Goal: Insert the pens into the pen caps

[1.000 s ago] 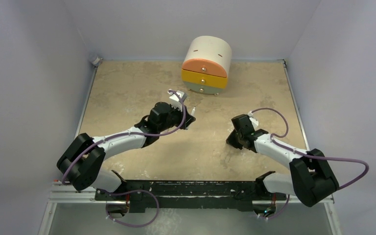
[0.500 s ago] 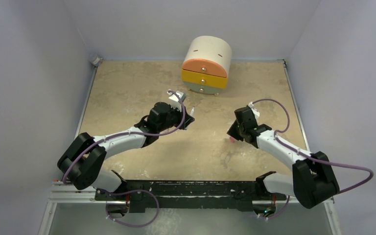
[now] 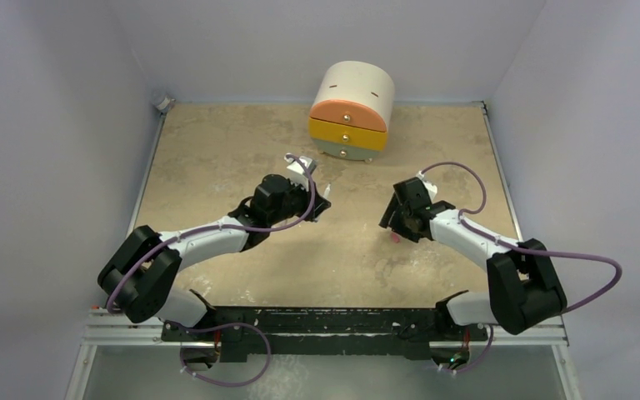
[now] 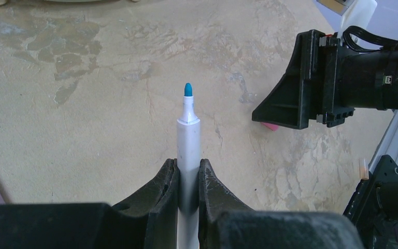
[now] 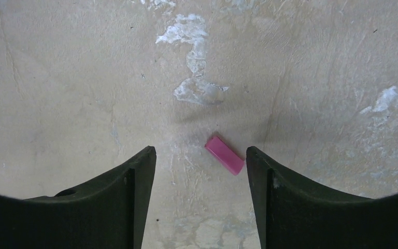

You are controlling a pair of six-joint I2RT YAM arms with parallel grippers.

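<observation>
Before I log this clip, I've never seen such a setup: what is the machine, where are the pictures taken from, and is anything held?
Two robot arms are bolted at the near edge of a table. The wide picture looks down from above and behind them; the other two come from a camera on each wrist. The left hand is shut on a white pen with a bare blue tip. The right hand is open and empty, above a small pink cap lying on the table. A small drawer unit stands at the far side.
</observation>
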